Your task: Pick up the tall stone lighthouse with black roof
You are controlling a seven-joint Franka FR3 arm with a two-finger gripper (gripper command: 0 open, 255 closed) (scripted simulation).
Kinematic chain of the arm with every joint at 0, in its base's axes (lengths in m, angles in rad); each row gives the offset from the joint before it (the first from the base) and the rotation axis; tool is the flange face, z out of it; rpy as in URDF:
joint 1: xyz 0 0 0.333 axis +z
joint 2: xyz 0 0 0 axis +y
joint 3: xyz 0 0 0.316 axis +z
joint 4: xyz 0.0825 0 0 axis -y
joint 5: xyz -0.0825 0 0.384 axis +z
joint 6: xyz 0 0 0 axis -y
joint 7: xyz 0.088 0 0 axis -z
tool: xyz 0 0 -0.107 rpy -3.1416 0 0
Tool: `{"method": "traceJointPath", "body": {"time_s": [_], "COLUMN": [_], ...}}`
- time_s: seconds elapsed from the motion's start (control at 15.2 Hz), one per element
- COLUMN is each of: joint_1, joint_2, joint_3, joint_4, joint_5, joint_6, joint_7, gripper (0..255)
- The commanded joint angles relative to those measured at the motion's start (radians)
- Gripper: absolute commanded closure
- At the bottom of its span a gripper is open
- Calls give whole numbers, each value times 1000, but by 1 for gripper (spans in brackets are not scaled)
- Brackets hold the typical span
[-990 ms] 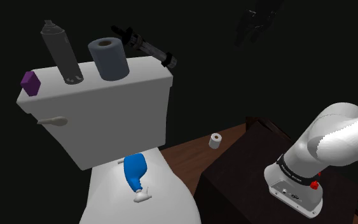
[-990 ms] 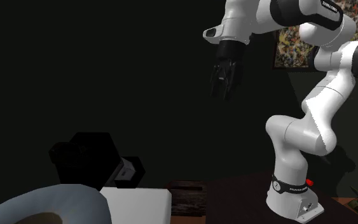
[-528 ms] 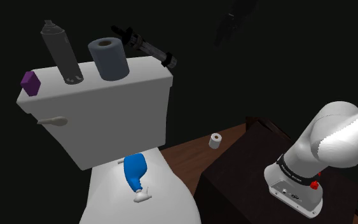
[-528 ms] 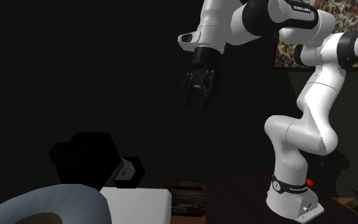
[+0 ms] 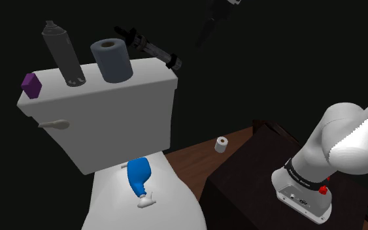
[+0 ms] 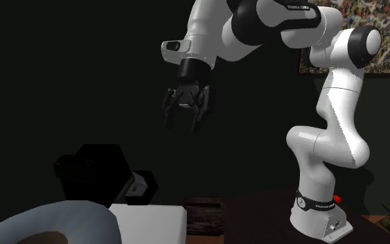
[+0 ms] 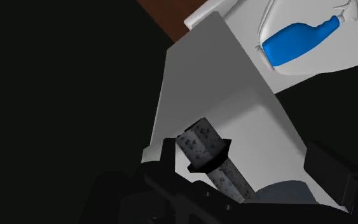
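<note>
Moved nearer the tank, fingers apart and seemingly empty; grey roll flanks the lighthouse.

The lighthouse looks rough, speckled grey stone (banded in matt black), the toilet tank smooth white.

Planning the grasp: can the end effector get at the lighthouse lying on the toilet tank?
Probably yes: the open end effector hangs in the air above the lighthouse with nothing between them, though the grey roll stands close by its side.
</note>
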Motion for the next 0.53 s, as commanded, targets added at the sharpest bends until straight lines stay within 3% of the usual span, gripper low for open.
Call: {"method": "traceJointPath", "body": {"time_s": [0.0,0.46], "joint_1": [33,110], "joint_2": [62,288], "joint_3": [-25,-60], "joint_4": [47,263], "joint_5": [53,256], "joint_6": [21,13], "joint_7": [-111,-455], "gripper": [0,0]}}
